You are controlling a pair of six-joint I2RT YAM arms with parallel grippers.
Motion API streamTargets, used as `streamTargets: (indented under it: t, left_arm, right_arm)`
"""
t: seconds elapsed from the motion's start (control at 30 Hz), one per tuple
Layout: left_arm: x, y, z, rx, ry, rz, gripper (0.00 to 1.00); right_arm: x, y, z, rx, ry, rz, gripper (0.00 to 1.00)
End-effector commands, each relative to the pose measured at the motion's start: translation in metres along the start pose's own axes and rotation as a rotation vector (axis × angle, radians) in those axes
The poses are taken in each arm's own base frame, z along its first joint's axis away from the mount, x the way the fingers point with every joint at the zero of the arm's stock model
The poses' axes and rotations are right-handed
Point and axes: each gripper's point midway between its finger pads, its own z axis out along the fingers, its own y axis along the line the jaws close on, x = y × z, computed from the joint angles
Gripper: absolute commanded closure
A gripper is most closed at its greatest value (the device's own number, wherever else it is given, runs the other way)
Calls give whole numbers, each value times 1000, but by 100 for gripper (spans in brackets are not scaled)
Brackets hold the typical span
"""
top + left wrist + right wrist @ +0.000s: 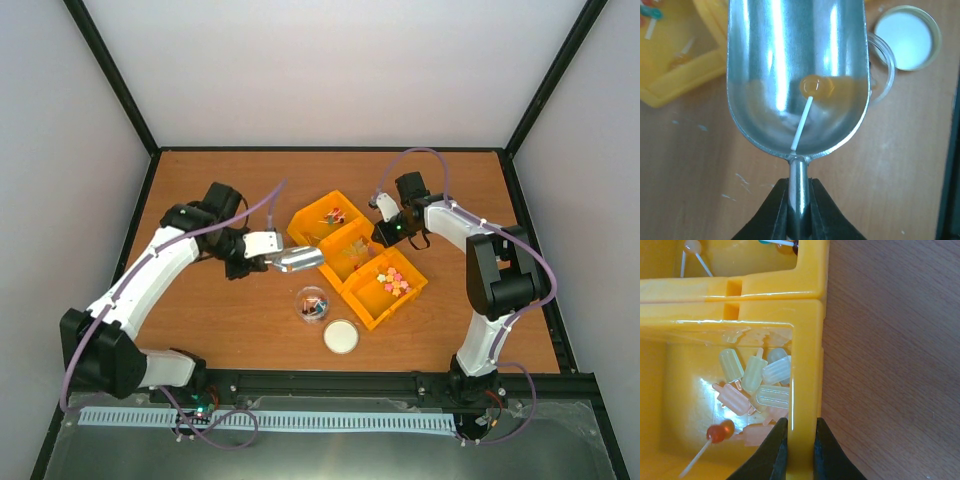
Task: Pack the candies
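Metal fills the left wrist view: a scoop (795, 60) above the wooden table (695, 190), with one orange lollipop (816, 86) lying in its bowl, its white stick pointing back toward the handle. The left gripper (799, 205) is closed tight on that handle, one finger on each side. Just past the scoop's right edge stands a small clear jar (884, 67), partly hidden by it, and near that a white lid (905, 34) lies flat. From above, the jar has a few candies (313, 305) in it, and three yellow bins (350, 248) sit in a slanted row between the arms. The right gripper (801, 442) is pinched on the side wall of one bin (807, 355), one finger inside and one outside. That bin holds pale ice-lolly-shaped sweets (757, 382) and a red lollipop (720, 431).
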Motion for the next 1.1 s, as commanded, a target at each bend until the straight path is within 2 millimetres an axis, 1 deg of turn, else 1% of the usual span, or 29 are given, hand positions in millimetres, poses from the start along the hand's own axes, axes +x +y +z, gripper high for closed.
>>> streamTargets:
  t: [0.0, 0.07, 0.27, 0.4, 0.53, 0.67, 0.8, 1.07]
  left_arm:
    - [13, -26, 0, 63, 0, 73, 99]
    - [20, -29, 1, 65, 23, 95, 99]
    - [36, -21, -4, -35, 96, 193, 99]
    - [44, -12, -12, -88, 186, 257, 99]
    - [50, -10, -18, -130, 304, 351, 99]
    - [50, -11, -18, -136, 379, 394, 99]
    - [49, -8, -18, -143, 432, 412, 99]
    - [37, -6, -19, -146, 490, 438, 99]
  right_arm:
    - [-4, 1, -2, -3, -21, -22, 97]
    - [-4, 1, -2, -6, -21, -23, 97]
    - [-5, 2, -3, -7, -23, -24, 97]
    - [-4, 0, -2, -5, -19, -21, 97]
    - [-4, 1, 0, -8, -14, -22, 96]
    - [-4, 0, 0, -9, -14, -20, 96]
    - [-4, 1, 0, -8, -12, -21, 96]
    - [-2, -1, 1, -6, -6, -19, 95]
